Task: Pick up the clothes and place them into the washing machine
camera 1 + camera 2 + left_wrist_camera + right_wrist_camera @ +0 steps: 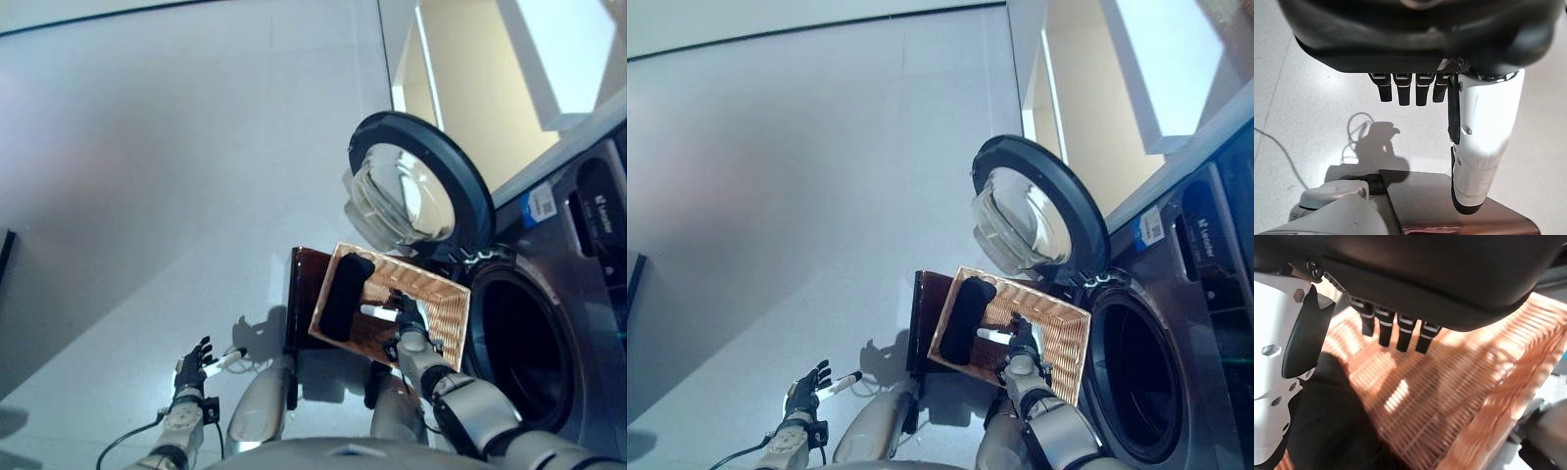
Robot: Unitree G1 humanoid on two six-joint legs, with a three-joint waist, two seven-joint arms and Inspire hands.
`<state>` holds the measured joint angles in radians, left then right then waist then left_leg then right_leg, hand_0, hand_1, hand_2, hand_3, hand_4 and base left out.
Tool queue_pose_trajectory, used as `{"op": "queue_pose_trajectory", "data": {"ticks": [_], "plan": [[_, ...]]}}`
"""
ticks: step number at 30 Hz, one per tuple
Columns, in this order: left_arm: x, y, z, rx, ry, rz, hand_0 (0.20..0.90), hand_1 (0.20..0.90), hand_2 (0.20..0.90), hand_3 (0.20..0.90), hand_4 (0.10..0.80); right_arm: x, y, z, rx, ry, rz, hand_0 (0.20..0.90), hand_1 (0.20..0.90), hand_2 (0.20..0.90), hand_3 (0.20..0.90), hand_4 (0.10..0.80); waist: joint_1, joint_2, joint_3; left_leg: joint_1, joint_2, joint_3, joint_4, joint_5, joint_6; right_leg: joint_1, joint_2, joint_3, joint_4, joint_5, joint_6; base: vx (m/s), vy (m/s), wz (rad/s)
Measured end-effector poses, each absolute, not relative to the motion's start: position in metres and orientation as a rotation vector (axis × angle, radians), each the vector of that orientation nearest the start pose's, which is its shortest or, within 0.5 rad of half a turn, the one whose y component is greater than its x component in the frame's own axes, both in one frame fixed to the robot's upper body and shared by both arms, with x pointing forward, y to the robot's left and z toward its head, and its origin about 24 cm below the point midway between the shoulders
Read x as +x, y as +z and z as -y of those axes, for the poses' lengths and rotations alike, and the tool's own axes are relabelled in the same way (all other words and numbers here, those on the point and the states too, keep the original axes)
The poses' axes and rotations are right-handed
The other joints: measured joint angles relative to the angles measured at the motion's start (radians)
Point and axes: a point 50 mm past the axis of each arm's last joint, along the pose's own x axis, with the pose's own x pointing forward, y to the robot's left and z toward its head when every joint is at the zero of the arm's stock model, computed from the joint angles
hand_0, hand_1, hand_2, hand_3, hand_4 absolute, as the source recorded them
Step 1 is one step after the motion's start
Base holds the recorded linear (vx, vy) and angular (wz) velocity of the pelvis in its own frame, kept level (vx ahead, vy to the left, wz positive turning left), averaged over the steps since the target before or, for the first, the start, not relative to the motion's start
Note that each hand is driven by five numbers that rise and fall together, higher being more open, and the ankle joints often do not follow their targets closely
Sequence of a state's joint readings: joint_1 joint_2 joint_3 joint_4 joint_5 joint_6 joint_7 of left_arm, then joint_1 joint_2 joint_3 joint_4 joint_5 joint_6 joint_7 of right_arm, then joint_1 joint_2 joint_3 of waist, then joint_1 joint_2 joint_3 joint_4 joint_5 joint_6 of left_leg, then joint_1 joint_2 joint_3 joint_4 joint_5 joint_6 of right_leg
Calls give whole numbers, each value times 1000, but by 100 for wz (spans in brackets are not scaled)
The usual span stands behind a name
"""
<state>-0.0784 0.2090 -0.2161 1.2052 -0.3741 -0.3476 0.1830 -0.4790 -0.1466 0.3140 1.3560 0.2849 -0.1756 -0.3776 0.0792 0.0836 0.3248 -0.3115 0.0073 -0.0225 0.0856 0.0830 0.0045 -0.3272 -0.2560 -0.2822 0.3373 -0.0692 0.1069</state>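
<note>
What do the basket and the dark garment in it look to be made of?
The basket: woven wicker or rattan, matte orange-tan, with visible ribbed strands. The black garment: soft matte fabric, apparently; no weave is discernible. The right hand hovers open above both.

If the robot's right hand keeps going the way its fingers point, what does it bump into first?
Probably the woven basket: the open right hand points down into it, with the black clothes just beside its thumb.

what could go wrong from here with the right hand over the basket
The right hand is open above the wicker basket with the black garment off to its thumb side, so it may close on wicker instead. The basket sits tilted on the brown stool; pushing might tip it. The open washer door hangs close above.
</note>
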Motion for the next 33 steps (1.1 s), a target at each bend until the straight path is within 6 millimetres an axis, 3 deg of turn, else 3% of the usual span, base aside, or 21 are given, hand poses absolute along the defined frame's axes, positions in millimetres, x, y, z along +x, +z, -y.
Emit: {"op": "queue_pose_trajectory", "data": {"ticks": [5,11,16,33], "plan": [[173,-126,-220,67,337,-707,900,900,900,900,800,282,-71,180,-295,-299,-585,900,900,900,900,800,-8,-5,77,-52,-6,12,80,-20,7,-58,-13,23,78,-23,-10,-54,48,-3],[184,-121,-219,66,343,-674,900,900,900,900,800,291,-61,177,-266,-327,-527,900,900,900,900,800,-17,-18,101,-146,-4,26,209,-73,5,-146,-23,56,171,-53,-20,-41,35,-6],[185,-120,-219,65,343,-671,900,900,900,900,800,293,-59,175,-245,-338,-516,900,900,900,900,800,-37,-27,112,-198,-2,26,265,-94,6,-195,-24,75,214,-57,-22,-41,16,-5],[186,-118,-221,40,384,-659,900,900,900,900,800,308,-45,158,-213,-312,-464,900,900,900,900,800,-19,-17,134,-322,-3,19,350,-102,4,-313,-31,85,295,-69,-36,-23,-1,2]]}}
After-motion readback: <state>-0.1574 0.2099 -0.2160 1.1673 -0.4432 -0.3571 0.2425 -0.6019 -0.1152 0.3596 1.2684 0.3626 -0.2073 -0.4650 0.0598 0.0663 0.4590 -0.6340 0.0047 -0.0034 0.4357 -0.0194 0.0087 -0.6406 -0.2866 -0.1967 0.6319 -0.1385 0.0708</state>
